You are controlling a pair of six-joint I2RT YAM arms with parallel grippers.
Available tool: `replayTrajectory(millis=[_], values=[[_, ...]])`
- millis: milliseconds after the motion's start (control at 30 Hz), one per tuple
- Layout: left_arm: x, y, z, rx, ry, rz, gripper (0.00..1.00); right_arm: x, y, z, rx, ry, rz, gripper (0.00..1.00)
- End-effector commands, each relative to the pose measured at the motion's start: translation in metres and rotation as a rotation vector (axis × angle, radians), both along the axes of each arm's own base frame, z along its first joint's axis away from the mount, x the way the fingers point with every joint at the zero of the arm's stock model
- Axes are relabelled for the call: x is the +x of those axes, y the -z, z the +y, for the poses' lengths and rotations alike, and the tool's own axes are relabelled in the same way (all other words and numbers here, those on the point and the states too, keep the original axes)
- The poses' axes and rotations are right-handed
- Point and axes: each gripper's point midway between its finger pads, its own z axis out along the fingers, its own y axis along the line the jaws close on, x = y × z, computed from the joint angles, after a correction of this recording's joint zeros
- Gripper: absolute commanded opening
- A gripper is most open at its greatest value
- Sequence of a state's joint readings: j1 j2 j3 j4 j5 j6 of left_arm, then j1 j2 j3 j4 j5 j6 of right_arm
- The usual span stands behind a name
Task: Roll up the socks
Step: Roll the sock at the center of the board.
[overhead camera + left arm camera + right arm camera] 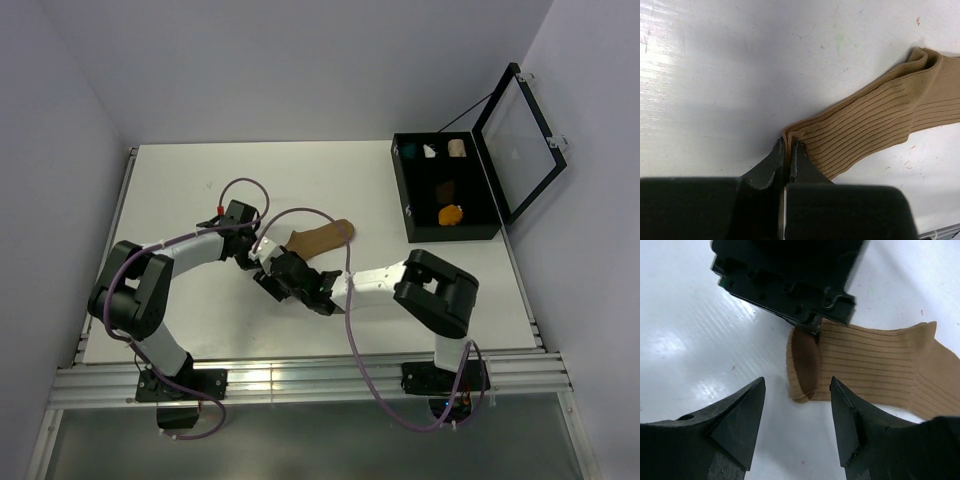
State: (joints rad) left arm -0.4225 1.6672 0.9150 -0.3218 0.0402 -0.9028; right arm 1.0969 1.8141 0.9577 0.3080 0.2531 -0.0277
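Note:
A plain tan ribbed sock lies flat on the white table, its cuff pointing toward the arms. My left gripper is shut on the cuff edge of this tan sock, pinching the folded fabric between its tips. My right gripper stands open just in front of the cuff opening of the sock, touching nothing, with the left gripper's body behind the cuff. In the top view both grippers meet at the sock's near end. A dark brown sock and a mustard-orange sock sit in the black box.
The black box stands at the table's right, its glass lid propped open. Small teal, white and cream bundles fill its back compartments. A metal rail runs along the near table edge.

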Motion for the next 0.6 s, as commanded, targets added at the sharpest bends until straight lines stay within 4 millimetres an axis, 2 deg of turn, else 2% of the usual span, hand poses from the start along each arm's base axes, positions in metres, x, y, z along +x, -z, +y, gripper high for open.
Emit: replayTrajectory(millis=[0,367,467,567], values=[[-0.002,0.002,-0.001,0.016,0.033,0.021,0.00,0.018,-0.016,0.011,-0.027,0.032,-0.134,0.62],[-0.002,0.003,-0.003,0.004,0.031,0.022,0.00,0.013,0.010,0.028,-0.118,-0.003,-0.195,0.60],[-0.003,0.003,-0.002,0.004,0.032,0.020,0.00,0.014,0.014,0.029,-0.131,0.002,-0.209,0.57],[-0.004,0.002,-0.002,0.001,0.030,0.020,0.00,0.013,0.015,0.032,-0.133,0.002,-0.216,0.49]])
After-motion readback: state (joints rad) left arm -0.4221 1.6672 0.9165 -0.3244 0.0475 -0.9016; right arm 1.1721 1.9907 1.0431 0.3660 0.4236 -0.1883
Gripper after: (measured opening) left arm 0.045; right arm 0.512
